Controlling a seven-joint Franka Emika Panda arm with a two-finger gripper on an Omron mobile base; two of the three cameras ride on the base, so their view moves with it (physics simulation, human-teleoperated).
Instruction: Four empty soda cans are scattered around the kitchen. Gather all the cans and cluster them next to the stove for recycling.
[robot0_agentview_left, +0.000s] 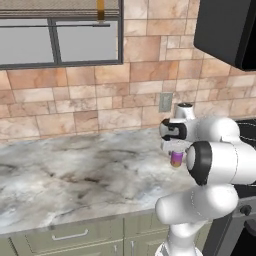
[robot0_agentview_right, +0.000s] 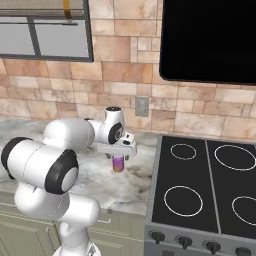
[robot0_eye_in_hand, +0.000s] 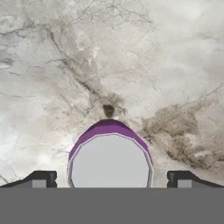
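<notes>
Hand view looks straight down: pincer spread wide, released, purplish-pink can upright between its tips, round silver top, on veined marble table, stove out of view

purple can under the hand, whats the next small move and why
Probably shut the fingers on the purple can. The hand is open, with a fingertip on either side of the can, which stands upright on the marble counter left of the stove.
</notes>
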